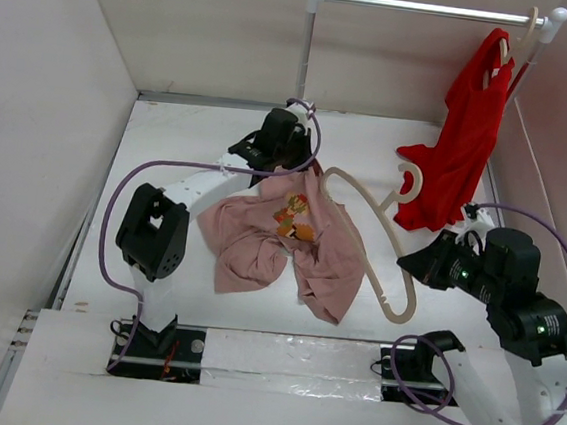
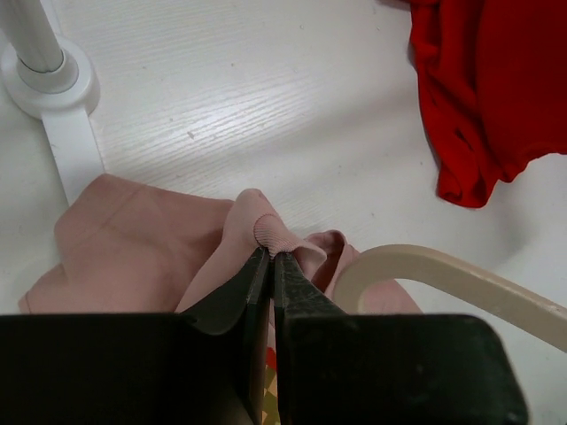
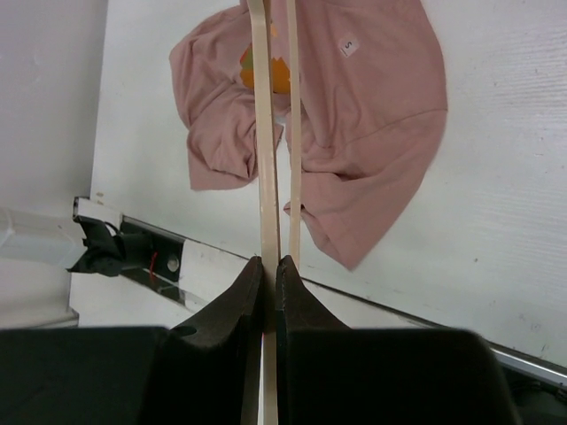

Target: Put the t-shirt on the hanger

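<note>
The dusty pink t-shirt (image 1: 281, 237) lies crumpled on the white table, its red-yellow print (image 1: 293, 216) facing up. My left gripper (image 1: 303, 169) is shut on the ribbed collar of the t-shirt (image 2: 266, 232) at its far edge and lifts it a little. The cream hanger (image 1: 387, 233) hangs over the shirt's right side, with one end near the collar (image 2: 443, 270) and its hook (image 1: 410, 183) up by the red garment. My right gripper (image 1: 417, 264) is shut on a thin arm of the hanger (image 3: 268, 177). The shirt shows below it in the right wrist view (image 3: 354, 124).
A bright red garment (image 1: 466, 140) hangs on another hanger from a white rail (image 1: 424, 5) at the back right, its hem resting on the table. The rail's left post (image 1: 307, 44) and foot (image 2: 44, 75) stand just behind my left gripper. White walls enclose the table.
</note>
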